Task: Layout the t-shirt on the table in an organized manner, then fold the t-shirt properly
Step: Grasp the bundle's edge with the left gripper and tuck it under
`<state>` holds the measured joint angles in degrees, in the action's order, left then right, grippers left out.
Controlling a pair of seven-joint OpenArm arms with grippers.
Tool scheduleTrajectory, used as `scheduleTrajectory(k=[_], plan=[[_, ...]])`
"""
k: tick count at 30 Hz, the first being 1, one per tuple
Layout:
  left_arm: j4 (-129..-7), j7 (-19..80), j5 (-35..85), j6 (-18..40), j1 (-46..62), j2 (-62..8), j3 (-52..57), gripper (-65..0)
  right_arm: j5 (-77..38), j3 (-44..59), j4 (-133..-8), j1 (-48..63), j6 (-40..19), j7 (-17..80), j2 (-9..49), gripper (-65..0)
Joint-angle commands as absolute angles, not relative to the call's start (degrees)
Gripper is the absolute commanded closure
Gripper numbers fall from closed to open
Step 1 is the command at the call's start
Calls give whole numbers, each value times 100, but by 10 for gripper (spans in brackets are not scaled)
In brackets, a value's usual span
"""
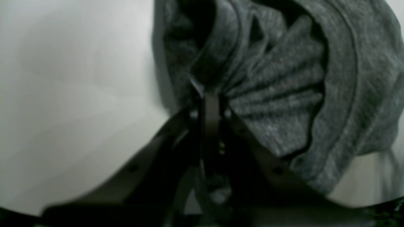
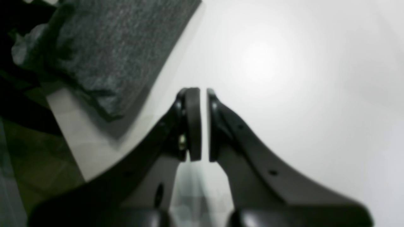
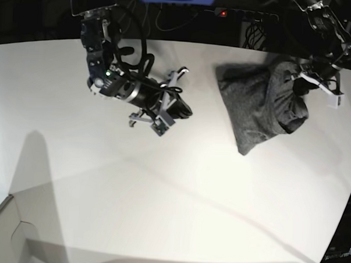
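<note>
arms [image 3: 136, 92]: black, looped cables | fingers [image 2: 193, 123]: black, curved, small holes (screws, perhaps)

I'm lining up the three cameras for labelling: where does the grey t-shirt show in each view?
Left wrist: the t-shirt fills the upper right, bunched and pinched in the left gripper.
Right wrist: it lies at the upper left, apart from the shut, empty right gripper.
Base: upper right, a rumpled heap.
Shared landmark: the white table under the shirt in every view.
</note>
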<state>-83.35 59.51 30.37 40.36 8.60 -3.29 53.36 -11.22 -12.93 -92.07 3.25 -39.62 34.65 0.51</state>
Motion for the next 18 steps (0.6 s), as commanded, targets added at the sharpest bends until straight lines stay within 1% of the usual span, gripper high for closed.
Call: scheduleTrajectory(k=[1,7,10,16,18], plan=[[-8251,6105,2642,4000,752,-356,5314,-2,-1226,-1305,-9323,251,-4000,3327,40,-17],[-7600,6105,1552,4000,-92,-479,5305,-2,-1226,-1305,-9323,251,-4000,3345,101,-18],[-7257,6105,1191,4000,-532,-514,5218,-2,-1226,-1305,-9323,251,-4000,3345,119,-18],[-7248,6105,1130,4000,-813,-699,4330,-5,-1226,-1305,-9341,251,-4000,3345,136,-18],[-7442,6105,1095,4000,-804,-716,4224,-5,-1226,-1305,-9402,251,-4000,3345,259,-18]])
